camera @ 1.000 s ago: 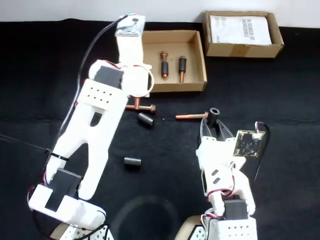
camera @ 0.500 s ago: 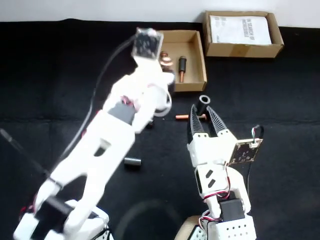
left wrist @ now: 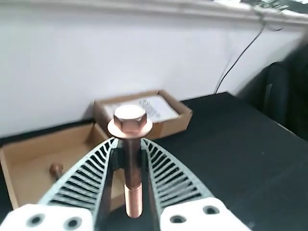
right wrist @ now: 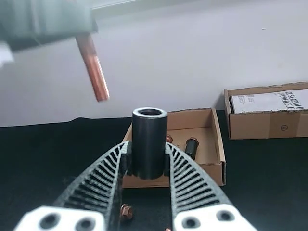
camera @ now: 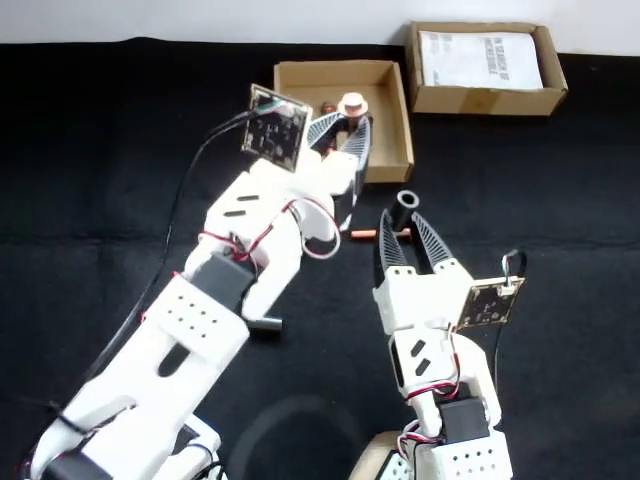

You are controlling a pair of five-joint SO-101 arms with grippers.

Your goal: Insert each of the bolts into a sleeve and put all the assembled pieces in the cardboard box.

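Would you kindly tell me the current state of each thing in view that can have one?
left hand, shut on bolt.
bolt, upright, head up, no sleeve on it.
right hand, shut on sleeve.
sleeve, upright, no bolt in it.
cardboard box, open, an assembled piece inside.
loose bolt, lying on the table, unsleeved.
loose sleeve, lying on the table.

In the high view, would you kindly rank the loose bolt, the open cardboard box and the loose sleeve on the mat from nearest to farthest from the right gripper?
Measured from the right gripper, shut on the held sleeve:
1. Loose bolt, lying just beside its fingers.
2. Open cardboard box, beyond it, toward the wall.
3. Loose sleeve, farthest, well off to its left.
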